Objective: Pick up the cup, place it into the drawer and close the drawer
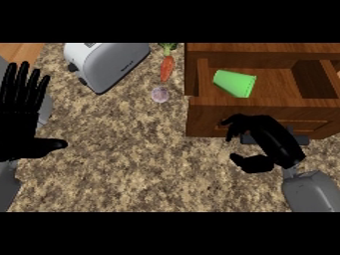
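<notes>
– Nearest to the robot, at the lower right, what does the right hand (264, 144) do?

– It is over the tabletop (128, 144), just before the front of the drawer (271, 101). Its fingers are curled and I see nothing inside them. The fingertips are at the wooden front, but I cannot tell if they really touch it.

– And the other one?

– The left hand (14, 124) rests at the left edge, flat and open, fingers up, with nothing in it.

– Where is the cup?

– The green cup (234, 83) lies on its side inside the drawer, in the wide left compartment, apart from both hands. So, in my judgement, the picking up and the placing are done.

– What is left, then?

– Only the closing. The drawer stands pulled out, and its inside is fully visible. I think the right hand is well placed to push the front inward.

– Anything farther back?

– A toaster (104, 62), a carrot (166, 67) and a small pale purple round thing (160, 94) lie beyond, to the left of the drawer. They have no part in the task.
</notes>
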### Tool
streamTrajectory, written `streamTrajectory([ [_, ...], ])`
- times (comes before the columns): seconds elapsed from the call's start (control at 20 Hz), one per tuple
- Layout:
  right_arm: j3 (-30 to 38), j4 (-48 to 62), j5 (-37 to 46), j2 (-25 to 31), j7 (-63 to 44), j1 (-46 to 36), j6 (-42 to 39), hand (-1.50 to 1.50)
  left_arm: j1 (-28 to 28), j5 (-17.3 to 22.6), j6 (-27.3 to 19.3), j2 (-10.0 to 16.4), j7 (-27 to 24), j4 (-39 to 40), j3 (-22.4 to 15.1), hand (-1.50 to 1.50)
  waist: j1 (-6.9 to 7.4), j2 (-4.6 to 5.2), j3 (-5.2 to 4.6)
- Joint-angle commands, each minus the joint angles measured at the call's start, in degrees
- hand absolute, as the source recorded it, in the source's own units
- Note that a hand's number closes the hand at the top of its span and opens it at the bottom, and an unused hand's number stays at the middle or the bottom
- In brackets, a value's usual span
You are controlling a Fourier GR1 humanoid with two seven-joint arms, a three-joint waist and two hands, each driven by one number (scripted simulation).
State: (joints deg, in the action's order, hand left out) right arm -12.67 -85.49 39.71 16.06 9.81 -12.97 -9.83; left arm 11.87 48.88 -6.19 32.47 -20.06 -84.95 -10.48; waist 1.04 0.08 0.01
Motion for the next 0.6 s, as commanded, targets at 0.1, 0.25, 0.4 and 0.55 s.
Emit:
streamTrajectory([
  [0.1, 0.45, 17.85, 5.87, -0.72, 4.72, -7.59, 3.32, -1.5, -5.74, -0.96, 1.87, -0.37, -0.5, -3.24, 2.69, -1.5, 0.12, 0.04, 0.02],
  [0.25, 2.16, 25.95, 6.36, -1.89, 9.02, -10.0, 5.64, -1.5, -6.39, -2.23, 7.1, -1.41, -2.49, 0.32, 4.8, -1.5, -0.34, 0.08, 0.01],
  [0.4, 3.36, 30.61, 7.03, -4.06, 7.81, -15.01, 4.97, -1.5, -9.16, -0.87, 9.28, -0.11, 0.75, -1.58, 7.99, -1.5, -0.3, -0.01, 0.01],
  [0.55, 7.61, 44.18, 6.37, -4.01, 14.16, -22.34, 9.44, -1.5, -7.42, -3.24, 10.36, -2.11, -1.47, 1.09, 7.06, -1.5, 0.06, 0.22, 0.03],
])
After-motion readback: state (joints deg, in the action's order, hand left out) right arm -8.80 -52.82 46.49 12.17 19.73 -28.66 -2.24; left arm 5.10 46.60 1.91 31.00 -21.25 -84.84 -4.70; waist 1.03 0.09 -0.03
